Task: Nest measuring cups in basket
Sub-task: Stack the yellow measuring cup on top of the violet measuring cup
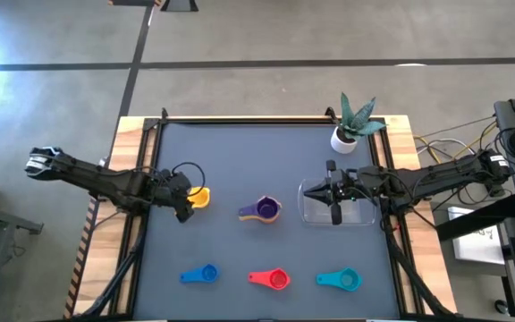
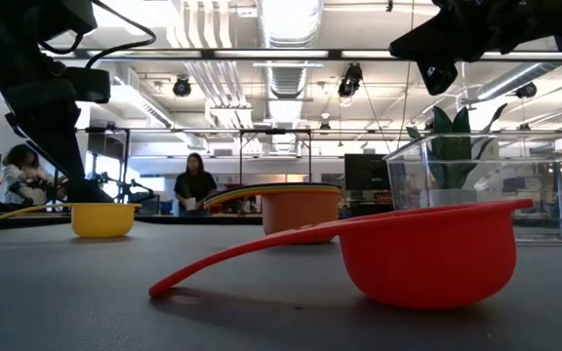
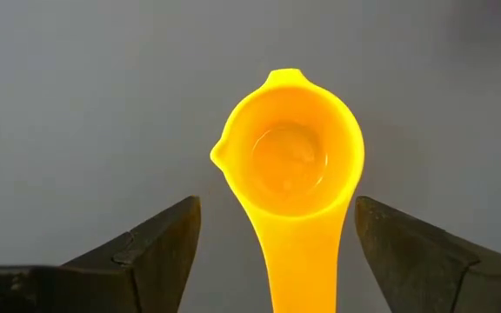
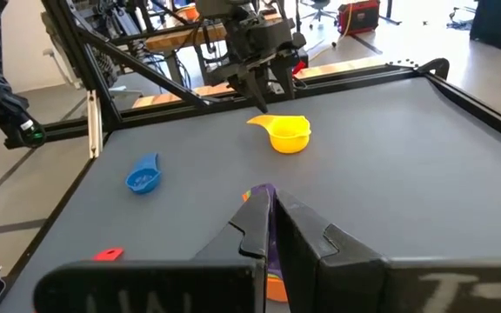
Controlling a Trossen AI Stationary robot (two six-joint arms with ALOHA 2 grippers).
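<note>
A yellow measuring cup [image 3: 296, 161] sits upright on the dark mat at the left. Its handle [image 3: 301, 261] runs back between the fingers of my left gripper [image 3: 274, 228], which is open and slants down, a finger on each side of the handle and clear of it. A purple cup nested with an orange one [image 1: 262, 210] stands mid-table. Blue [image 1: 199, 275], red [image 1: 271, 279] and teal [image 1: 341, 280] cups lie in a row near the front edge. The clear basket [image 1: 365, 215] stands at the right. My right gripper [image 1: 334, 207] hovers shut and level above it.
A white pot with a green plant [image 1: 347, 134] stands at the far right of the mat, behind the basket. A raised dark frame [image 1: 266, 120] borders the mat. People show in the room beyond the table [image 2: 195, 185].
</note>
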